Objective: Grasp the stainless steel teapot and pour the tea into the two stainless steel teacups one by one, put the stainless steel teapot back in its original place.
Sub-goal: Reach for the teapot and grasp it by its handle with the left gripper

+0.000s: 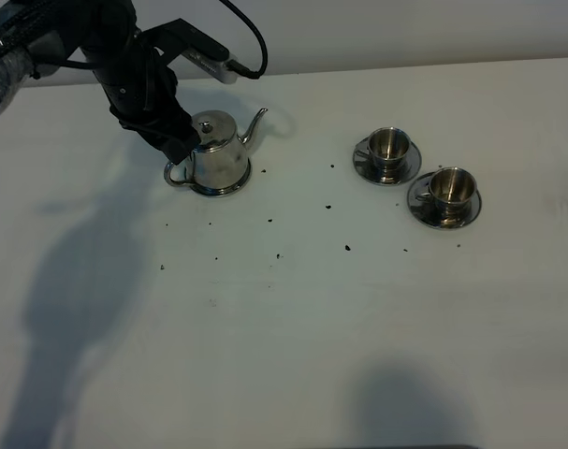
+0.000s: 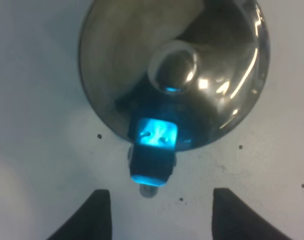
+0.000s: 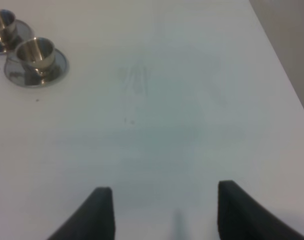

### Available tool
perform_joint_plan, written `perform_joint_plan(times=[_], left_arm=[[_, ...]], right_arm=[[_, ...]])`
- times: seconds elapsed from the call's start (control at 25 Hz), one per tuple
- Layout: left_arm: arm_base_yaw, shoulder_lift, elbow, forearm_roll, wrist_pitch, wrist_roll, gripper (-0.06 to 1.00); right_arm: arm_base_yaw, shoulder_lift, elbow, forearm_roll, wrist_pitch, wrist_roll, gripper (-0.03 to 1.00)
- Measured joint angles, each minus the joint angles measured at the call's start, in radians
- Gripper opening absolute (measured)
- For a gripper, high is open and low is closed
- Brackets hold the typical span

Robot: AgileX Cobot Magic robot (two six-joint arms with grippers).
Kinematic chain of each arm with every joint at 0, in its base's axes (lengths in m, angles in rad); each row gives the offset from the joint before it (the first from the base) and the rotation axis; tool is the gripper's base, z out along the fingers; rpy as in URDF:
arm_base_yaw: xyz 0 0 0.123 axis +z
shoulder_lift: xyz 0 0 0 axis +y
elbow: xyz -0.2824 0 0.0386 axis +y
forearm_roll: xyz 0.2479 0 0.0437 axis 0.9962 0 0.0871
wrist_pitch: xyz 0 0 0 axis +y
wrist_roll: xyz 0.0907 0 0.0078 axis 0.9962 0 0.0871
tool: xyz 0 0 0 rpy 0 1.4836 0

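While the wide-open, empty left gripper (image 2: 162, 195) hovers over the handle (image 2: 154, 150) of the teapot (image 1: 220, 154) by the far edge of the table (image 1: 358, 327), grasping comes next: close squarely.

Soft white light is falling evenly on the flat white table (image 1: 293, 318). In the high view, a big grey shadow (image 1: 68, 309) is stretching over the table's left part toward the near edge. The shiny squat steel teapot (image 1: 218, 154) is throwing back small bright streaks. In the left wrist view, everything is looking blurry, and a strong blue glow is shining on the teapot's dark loop handle (image 2: 154, 150). The right wrist view is looking pale and hazy, and the two small shiny steel cups (image 3: 35, 54) (image 3: 2, 21) are showing up fuzzy.
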Motion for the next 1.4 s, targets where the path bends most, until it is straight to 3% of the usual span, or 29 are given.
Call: perform_joint_plan(times=[1.4], left_arm=[[0.000,0.083,-0.031,-0.001,-0.025,0.012,0.48]], right_arm=[[0.000,0.000,0.000,0.000,0.000,0.000,0.45]])
